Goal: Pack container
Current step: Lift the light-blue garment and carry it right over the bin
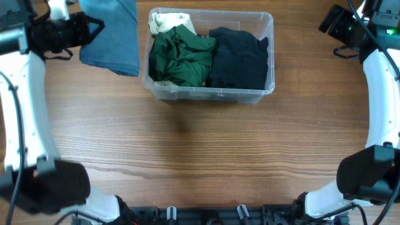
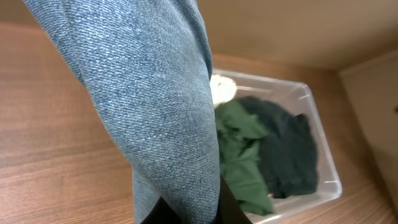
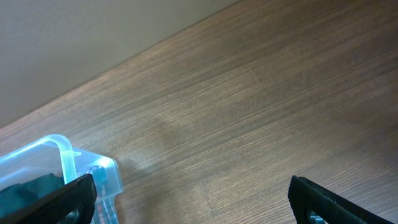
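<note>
Mostly done tbh: three garments (image 1: pixel 181 59) are packed in the container (image 1: pixel 212 94) at back-centre, denim (image 1: pixel 112 34) is clamped tight in the left gripper (image 1: pixel 90 28) just beside it, and the right gripper (image 3: pixel 193 196) is held wide open, empty.

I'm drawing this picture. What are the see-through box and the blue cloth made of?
The container looks like clear, glossy plastic: the clothes show through its walls. The blue cloth looks like denim, matte, with a fine woven diagonal grain.

The blue denim garment (image 2: pixel 155 106) runs past the top edge and is held in the left gripper (image 2: pixel 186 214).
</note>
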`<state>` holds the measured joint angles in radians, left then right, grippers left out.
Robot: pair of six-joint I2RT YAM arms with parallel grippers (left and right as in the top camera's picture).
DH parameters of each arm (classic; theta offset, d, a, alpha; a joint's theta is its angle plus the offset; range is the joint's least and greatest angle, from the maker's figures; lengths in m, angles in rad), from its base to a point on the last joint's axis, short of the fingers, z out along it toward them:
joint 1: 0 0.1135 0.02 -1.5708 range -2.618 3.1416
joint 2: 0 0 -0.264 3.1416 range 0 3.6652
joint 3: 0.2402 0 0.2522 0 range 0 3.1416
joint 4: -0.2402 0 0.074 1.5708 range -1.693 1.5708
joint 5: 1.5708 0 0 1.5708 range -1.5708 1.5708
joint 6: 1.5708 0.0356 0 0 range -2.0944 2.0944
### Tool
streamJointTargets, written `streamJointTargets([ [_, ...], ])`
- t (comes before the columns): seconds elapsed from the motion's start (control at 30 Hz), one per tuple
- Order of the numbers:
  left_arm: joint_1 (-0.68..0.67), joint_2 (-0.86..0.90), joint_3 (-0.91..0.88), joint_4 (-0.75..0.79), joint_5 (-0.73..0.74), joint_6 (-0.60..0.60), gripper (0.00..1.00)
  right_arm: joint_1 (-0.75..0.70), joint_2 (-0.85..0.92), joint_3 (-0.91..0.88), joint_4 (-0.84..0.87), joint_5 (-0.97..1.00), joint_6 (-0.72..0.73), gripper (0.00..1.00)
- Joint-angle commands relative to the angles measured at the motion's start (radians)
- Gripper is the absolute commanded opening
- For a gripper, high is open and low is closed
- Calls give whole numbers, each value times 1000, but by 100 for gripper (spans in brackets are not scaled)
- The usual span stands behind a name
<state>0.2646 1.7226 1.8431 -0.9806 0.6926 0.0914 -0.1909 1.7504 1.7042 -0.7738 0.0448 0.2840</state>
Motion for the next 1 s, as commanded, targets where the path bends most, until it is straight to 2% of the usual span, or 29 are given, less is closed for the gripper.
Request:
streamJointTargets([
  [0.0, 0, -123, 10, 5, 51, -58, 4, 3, 13, -9, 2, -5, 7, 100],
  [0.23, -120, -122, 10, -3, 129, -83, 4, 3, 13, -9, 2, -5, 7, 100],
  [0.47, -231, -93, 10, 122, 131, -181, 4, 3, 13, -9, 2, -5, 7, 100],
  [0.67, -275, -19, 10, 203, 210, -213, 4, 3, 13, -9, 2, -5, 7, 100],
  [0.97, -310, 118, 10, 272, 229, -230, 4, 3, 13, -9, 2, -5, 7, 100],
])
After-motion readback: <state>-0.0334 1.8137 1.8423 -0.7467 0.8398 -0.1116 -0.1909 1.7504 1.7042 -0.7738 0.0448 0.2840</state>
